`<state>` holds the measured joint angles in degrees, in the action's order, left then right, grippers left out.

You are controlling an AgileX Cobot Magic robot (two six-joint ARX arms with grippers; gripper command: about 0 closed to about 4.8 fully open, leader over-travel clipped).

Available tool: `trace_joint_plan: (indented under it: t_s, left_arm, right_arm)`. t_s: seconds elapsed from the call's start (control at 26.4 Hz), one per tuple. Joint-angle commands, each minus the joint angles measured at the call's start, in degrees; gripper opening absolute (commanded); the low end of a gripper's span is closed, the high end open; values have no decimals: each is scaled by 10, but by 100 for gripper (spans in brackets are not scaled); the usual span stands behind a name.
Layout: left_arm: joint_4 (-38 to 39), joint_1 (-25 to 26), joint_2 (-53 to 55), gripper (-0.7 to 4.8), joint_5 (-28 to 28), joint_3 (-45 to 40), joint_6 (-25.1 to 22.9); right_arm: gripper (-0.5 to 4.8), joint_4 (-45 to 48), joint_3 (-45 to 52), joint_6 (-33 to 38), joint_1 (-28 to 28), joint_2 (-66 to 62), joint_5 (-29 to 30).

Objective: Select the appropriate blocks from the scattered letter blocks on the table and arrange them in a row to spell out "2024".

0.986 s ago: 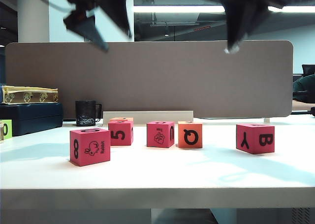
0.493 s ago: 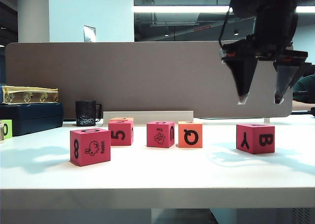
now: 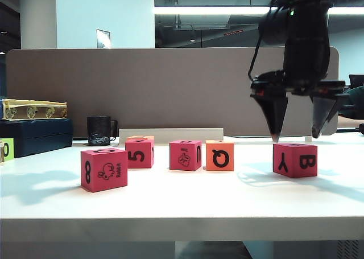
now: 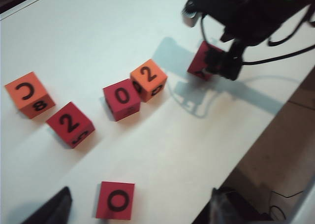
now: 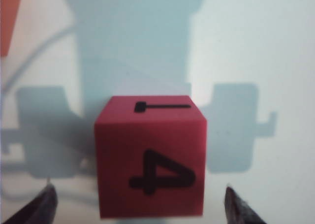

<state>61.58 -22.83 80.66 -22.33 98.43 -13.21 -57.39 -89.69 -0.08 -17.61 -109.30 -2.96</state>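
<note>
In the exterior view a pink cube marked Y and B (image 3: 294, 159) stands alone at the right of the table (image 3: 182, 205). My right gripper (image 3: 296, 135) hangs open just above it, one fingertip over each side. The right wrist view shows a 4 on that cube's top (image 5: 150, 155), between the open right gripper (image 5: 141, 204). Left of it stand the orange Q cube (image 3: 219, 155), the pink 0 cube (image 3: 185, 155) and the pink 5 cube (image 3: 140, 153). My left gripper (image 4: 138, 204) is open, high over the pink rabbit cube (image 4: 115, 200), and does not show in the exterior view.
The pink rabbit cube (image 3: 104, 169) sits nearest the front edge at the left. An orange cube (image 3: 140, 138) stands behind the 5 cube. A black mug (image 3: 99, 131), a dark box (image 3: 34, 135) and a lime-green block (image 3: 7, 149) stand at the back left, before a grey partition (image 3: 170, 88).
The right gripper opened and came down from the top of the view to just above the Y B cube. The left arm rose out of the exterior view.
</note>
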Motion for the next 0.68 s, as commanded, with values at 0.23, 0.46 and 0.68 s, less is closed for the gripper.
trace_joint_plan:
  t_s: [0.23, 0.46, 0.68]
  left_arm:
    - [-3, 0, -4, 271, -15, 2, 2]
    - [-4, 0, -4, 271, -15, 2, 1]
    - [-5, 0, -3, 271, -15, 2, 1]
  right_arm:
    - [431, 39, -2, 0, 8, -41, -10]
    - [245, 50, -2, 0, 9, -43, -12]
    - [155, 47, -2, -57, 9, -43, -12]
